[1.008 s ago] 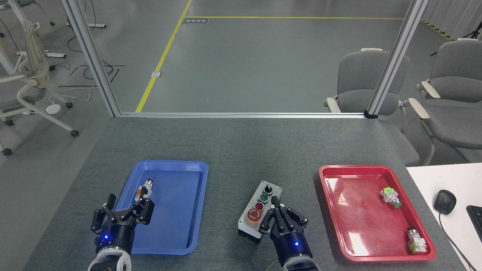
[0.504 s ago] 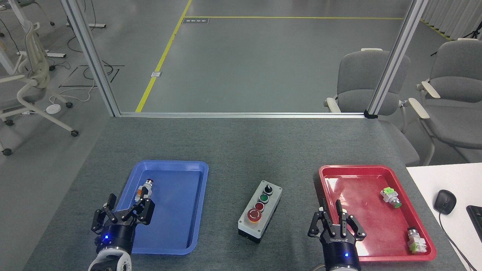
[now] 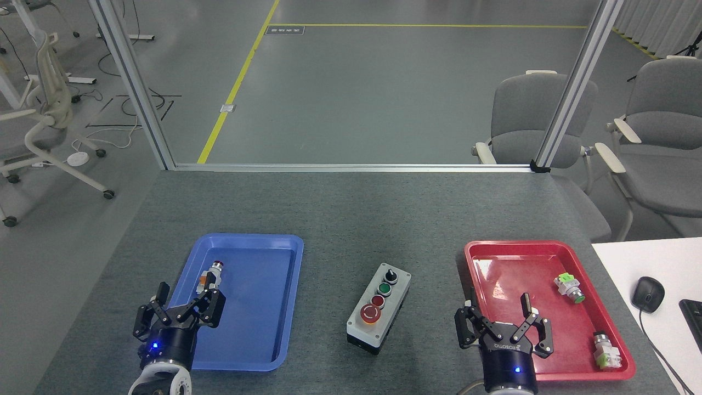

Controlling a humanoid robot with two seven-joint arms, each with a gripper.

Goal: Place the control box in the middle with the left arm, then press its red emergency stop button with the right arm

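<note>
The light-grey control box (image 3: 379, 306) with a black base lies on the bare dark-grey tabletop (image 3: 351, 219) between the two trays, tilted a little. Its big red emergency stop button (image 3: 370, 313) is at the near end, clear of both grippers. My left gripper (image 3: 182, 300) stands open over the near left edge of the blue tray, empty. Over the red tray's near left corner my right gripper (image 3: 498, 307) is open and empty, well right of the box.
The blue tray (image 3: 285, 296) holds a small white-and-orange push-button unit (image 3: 210, 276). The red tray (image 3: 526, 249) holds two green-and-white button units (image 3: 569, 288) (image 3: 605, 351). A white desk with a mouse (image 3: 647, 293) adjoins at right. Chairs stand beyond the table.
My right gripper left the control box, moved right to the red tray's near corner, and went from shut to open. The box and left gripper have not moved.
</note>
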